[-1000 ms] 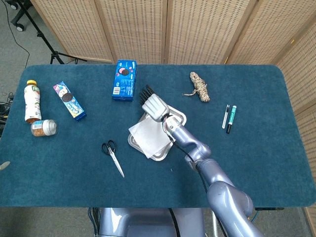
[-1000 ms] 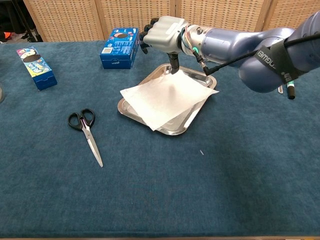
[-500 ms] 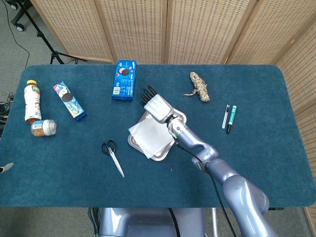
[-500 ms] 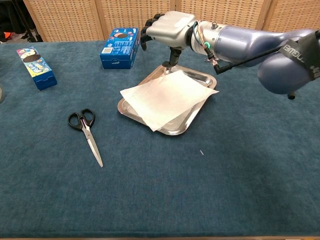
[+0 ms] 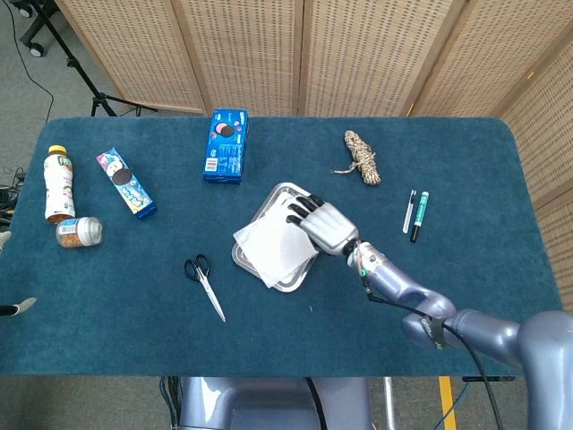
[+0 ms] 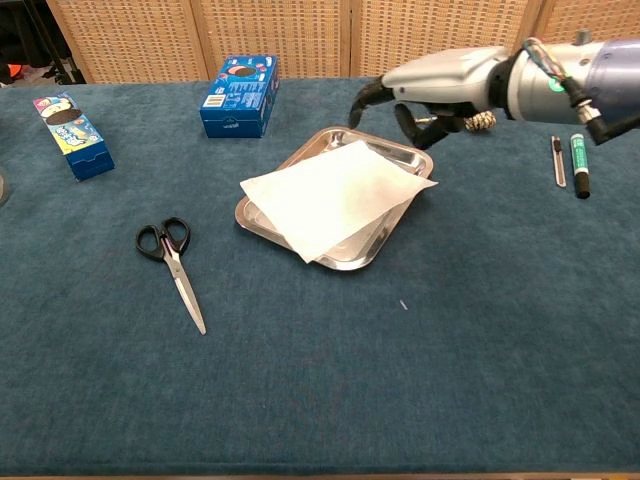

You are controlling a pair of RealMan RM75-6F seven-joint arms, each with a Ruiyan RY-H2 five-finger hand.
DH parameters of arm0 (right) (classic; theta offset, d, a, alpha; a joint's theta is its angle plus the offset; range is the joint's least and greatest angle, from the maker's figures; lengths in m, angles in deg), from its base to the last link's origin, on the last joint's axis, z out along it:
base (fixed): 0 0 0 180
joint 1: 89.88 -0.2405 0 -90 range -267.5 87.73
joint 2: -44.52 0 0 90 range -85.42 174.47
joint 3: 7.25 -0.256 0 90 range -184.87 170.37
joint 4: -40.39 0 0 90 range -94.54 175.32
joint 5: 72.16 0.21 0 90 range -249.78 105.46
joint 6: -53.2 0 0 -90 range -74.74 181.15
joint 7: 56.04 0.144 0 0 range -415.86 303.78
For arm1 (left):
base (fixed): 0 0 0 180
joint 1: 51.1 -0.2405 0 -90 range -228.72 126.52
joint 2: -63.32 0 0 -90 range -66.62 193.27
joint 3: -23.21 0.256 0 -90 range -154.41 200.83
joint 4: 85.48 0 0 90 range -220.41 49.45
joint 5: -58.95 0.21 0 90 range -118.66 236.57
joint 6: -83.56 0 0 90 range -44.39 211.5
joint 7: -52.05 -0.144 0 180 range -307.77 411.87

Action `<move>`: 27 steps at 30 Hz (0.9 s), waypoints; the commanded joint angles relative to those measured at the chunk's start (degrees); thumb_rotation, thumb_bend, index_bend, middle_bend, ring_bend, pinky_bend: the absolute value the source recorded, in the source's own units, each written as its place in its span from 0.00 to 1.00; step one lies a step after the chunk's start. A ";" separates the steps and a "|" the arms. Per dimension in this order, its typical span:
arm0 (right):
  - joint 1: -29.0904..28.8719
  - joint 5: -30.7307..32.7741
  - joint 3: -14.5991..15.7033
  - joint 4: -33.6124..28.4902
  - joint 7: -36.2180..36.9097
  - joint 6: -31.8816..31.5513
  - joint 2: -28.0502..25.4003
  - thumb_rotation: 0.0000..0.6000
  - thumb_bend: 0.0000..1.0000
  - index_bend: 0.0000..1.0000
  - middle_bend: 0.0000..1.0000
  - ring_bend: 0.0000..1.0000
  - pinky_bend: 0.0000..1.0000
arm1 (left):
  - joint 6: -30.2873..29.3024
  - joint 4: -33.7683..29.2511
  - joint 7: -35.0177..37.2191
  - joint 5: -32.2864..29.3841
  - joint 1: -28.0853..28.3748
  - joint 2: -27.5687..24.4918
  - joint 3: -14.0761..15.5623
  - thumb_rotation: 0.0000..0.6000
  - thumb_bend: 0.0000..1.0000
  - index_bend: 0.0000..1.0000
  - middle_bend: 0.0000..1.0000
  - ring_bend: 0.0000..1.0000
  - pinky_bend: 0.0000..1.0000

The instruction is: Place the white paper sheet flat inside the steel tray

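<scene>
Covering most of both views, the blue-carpeted surface (image 5: 466, 161) is seen carrying everything else. The right arm (image 5: 421, 300) is stretched across it from the near right, and its right hand (image 5: 324, 224) is held above the far right part of the steel tray (image 5: 279, 193), palm down, with the dark fingers (image 6: 362, 97) spread and slightly curled; nothing is gripped, and in the chest view a gap is seen between the fingers and the tray. The left hand is only just shown at the far left edge of the head view.

The tray is placed near the middle of the surface. The white paper sheet (image 5: 271, 246) is laid over it at a skew to the tray's edges: most of the sheet is lying across the tray, while one corner is pushed out past the left rim and another past the right rim in the chest view, so the sheet is resting on the rims and not fully flat inside.

A blue biscuit box (image 5: 225, 145) is set beyond the tray, and a second, smaller snack box (image 5: 126, 183) is lying toward the far left. A bottle with a yellow cap (image 5: 59, 184) and a small jar (image 5: 79, 232) are found at the left edge. Black-handled scissors (image 5: 205, 283) are lying left of the tray. A coil of rope (image 5: 361, 156) and two pens (image 5: 414, 213) are placed to the right.
</scene>
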 commanded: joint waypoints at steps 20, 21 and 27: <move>0.09 18.92 4.28 -7.08 -18.95 3.38 -1.75 1.00 1.00 0.00 0.00 0.00 0.00 | -0.21 -0.35 -1.76 -0.44 0.35 0.54 0.28 1.00 0.00 0.00 0.00 0.00 0.00; 0.02 19.05 4.28 -7.09 -19.12 3.33 -1.59 1.00 1.00 0.00 0.00 0.00 0.00 | -0.21 -0.35 -1.80 -0.45 0.37 0.55 0.28 1.00 0.00 0.00 0.00 0.00 0.00; -0.44 20.48 4.46 -7.11 -20.07 3.34 -0.56 1.00 1.00 0.00 0.00 0.00 0.00 | -0.06 -0.22 -1.94 -0.67 0.46 0.64 0.32 1.00 0.00 0.00 0.00 0.00 0.00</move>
